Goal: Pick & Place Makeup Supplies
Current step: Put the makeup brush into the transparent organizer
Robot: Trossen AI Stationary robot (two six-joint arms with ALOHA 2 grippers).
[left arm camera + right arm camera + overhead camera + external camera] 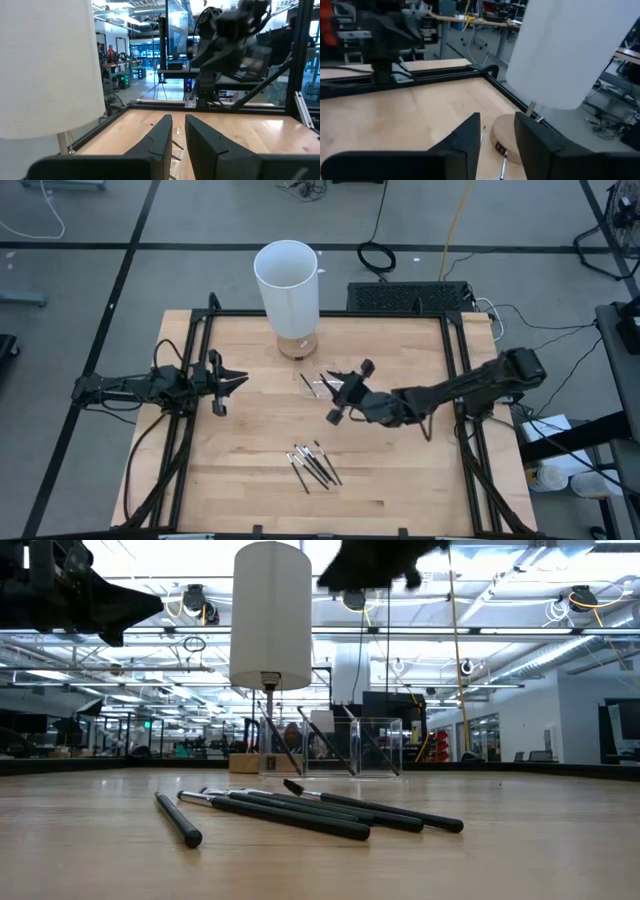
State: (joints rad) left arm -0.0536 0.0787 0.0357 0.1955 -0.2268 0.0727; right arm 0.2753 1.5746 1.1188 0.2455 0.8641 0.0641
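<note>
**Ana:** Looking down from above, where does the right gripper (338, 392) sit?

**Ben:** Over the middle of the pale wooden tabletop (400, 470), above the small clear plastic tray (325, 384) near the tall white cylindrical lamp shade on its round wooden base (288, 285). Its fingers (470, 132) stand apart with a plain gap and nothing between them. I judge it is there to drop a stick into the tray.

**Ana:** And the left gripper (222, 383)?

**Ben:** Waiting at the left edge, raised, its fingers (162, 132) narrow and empty.

**Ana:** Where are the thin dark makeup sticks with pale tips (314, 465)?

**Ben:** Most lie loose in a fanned cluster on the tabletop nearer the front edge, well apart from the tray. I count about five or six there; they overlap, so I cannot be exact. The low view shows one lying apart from the others.

**Ana:** Any already placed?

**Ben:** Two or three dark sticks (283, 745) lean inside the tray, propped on its walls. One tray, one lamp, two arms.
</note>
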